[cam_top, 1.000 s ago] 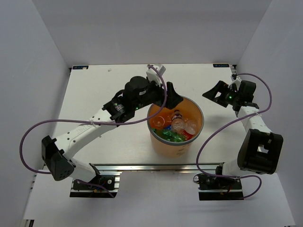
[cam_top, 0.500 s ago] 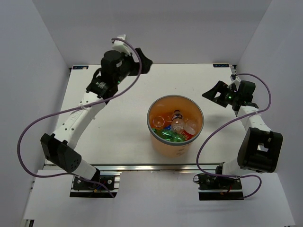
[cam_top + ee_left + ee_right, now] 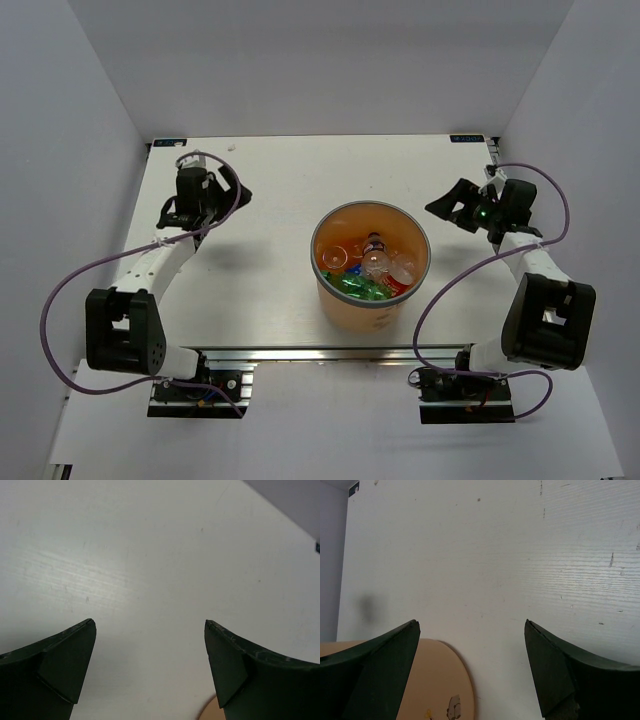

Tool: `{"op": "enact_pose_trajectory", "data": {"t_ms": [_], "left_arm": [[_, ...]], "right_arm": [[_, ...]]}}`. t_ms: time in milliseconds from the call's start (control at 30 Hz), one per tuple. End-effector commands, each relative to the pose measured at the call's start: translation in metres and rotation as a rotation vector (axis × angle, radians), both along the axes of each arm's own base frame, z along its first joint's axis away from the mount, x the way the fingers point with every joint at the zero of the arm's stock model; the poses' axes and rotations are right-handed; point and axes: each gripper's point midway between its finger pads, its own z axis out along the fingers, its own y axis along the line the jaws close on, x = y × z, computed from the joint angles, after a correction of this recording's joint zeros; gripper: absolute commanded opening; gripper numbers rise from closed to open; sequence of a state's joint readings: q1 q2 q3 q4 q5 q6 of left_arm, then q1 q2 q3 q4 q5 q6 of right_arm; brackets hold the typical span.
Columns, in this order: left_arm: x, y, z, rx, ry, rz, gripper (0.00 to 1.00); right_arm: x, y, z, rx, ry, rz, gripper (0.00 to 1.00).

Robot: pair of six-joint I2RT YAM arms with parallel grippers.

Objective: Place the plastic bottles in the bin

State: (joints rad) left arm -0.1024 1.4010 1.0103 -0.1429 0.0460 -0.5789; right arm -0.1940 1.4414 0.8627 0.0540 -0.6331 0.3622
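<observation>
The orange bin [image 3: 369,302] with a grey rim stands at the middle front of the table. Several plastic bottles [image 3: 372,264] lie inside it: clear ones, orange ones and a green one. My left gripper [image 3: 238,192] is open and empty, low over the table at the left, well away from the bin; in the left wrist view [image 3: 150,625] only bare table lies between its fingers. My right gripper [image 3: 446,207] is open and empty, right of the bin. In the right wrist view [image 3: 472,625] the bin's edge [image 3: 440,680] shows at the lower left.
The white table [image 3: 270,270] has white walls at the left, back and right. The arm bases and a metal rail [image 3: 330,355] run along the near edge. Purple cables loop beside both arms.
My left arm has swung from over the bin back and to the left, and now sits folded low at the table's left side. The right arm has barely moved.
</observation>
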Motion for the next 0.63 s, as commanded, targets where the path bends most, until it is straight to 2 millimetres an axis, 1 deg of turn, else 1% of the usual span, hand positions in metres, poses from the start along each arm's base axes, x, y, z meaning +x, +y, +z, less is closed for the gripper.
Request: {"op": "enact_pose_trajectory", "data": {"t_ms": [0,100,133,200,267,433,500,567,600], "left_arm": [[0.001,-0.003,0.018,-0.017,-0.087,0.002,0.98],[0.000,0.001,0.010,0.005,-0.074,0.018,0.98],[-0.002,0.002,0.012,0.010,-0.080,0.017,0.98],[-0.002,0.011,0.011,0.037,-0.082,0.060,0.98],[-0.003,0.014,0.011,0.043,-0.087,0.073,0.98],[-0.002,0.014,0.008,0.049,-0.084,0.070,0.98],[-0.002,0.014,0.008,0.046,-0.085,0.071,0.98],[-0.003,0.012,0.002,0.045,-0.068,0.064,0.98],[-0.004,0.012,-0.001,0.050,-0.059,0.057,0.98]], "right_arm": [[0.005,0.003,0.027,-0.016,-0.124,0.019,0.89],[0.004,0.001,0.027,-0.028,-0.128,0.008,0.89],[0.004,0.000,0.027,-0.034,-0.129,0.000,0.89],[0.004,-0.002,0.027,-0.040,-0.128,-0.007,0.89],[0.004,-0.001,0.027,-0.044,-0.137,-0.004,0.89],[0.005,-0.004,0.030,-0.048,-0.144,-0.025,0.89],[0.005,-0.005,0.026,-0.063,-0.143,-0.027,0.90],[0.003,-0.007,0.021,-0.074,-0.128,-0.032,0.89],[0.004,-0.008,0.024,-0.075,-0.132,-0.039,0.89]]}}
